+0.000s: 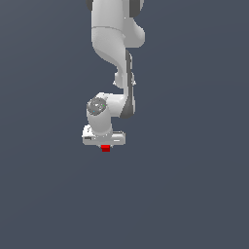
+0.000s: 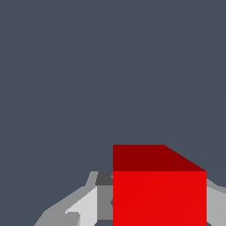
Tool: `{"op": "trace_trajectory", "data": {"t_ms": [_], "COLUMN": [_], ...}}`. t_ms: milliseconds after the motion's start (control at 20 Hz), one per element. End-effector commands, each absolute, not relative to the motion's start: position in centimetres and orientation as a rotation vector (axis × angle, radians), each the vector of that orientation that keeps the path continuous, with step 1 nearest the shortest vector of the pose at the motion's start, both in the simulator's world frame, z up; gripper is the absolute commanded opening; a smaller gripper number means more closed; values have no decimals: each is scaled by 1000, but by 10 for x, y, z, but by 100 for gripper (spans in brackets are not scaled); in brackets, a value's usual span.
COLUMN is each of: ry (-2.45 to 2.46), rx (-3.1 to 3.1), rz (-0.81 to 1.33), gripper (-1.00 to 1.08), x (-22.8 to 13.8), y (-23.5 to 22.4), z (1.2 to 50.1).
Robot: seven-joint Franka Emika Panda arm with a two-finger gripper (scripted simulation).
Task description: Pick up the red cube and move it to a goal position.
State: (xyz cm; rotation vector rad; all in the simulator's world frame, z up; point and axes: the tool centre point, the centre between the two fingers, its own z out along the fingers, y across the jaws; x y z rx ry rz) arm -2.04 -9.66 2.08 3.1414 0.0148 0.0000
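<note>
The red cube is a tiny bright red block just under the white gripper in the exterior view; the fingers are hidden there behind the hand and the cube. In the wrist view the red cube fills the space between the two grey fingers, which touch its two sides. The gripper is shut on the cube. I cannot tell from these views whether the cube rests on the floor or hangs above it. No goal marker shows.
A plain dark grey-blue surface fills both views. The white arm comes down from the top of the exterior view.
</note>
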Motion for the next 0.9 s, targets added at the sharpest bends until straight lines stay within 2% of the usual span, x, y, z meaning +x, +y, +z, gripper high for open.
{"op": "trace_trajectory", "data": {"t_ms": [0,400,850], "ry": [16,16,15], "rx": [3142,3142,3141], "rz": [0,0,0], "gripper": [-100,-100,-100], "x": [-20,-15,17], "y": [-96,-88,-36], "z": [20,27,63]}}
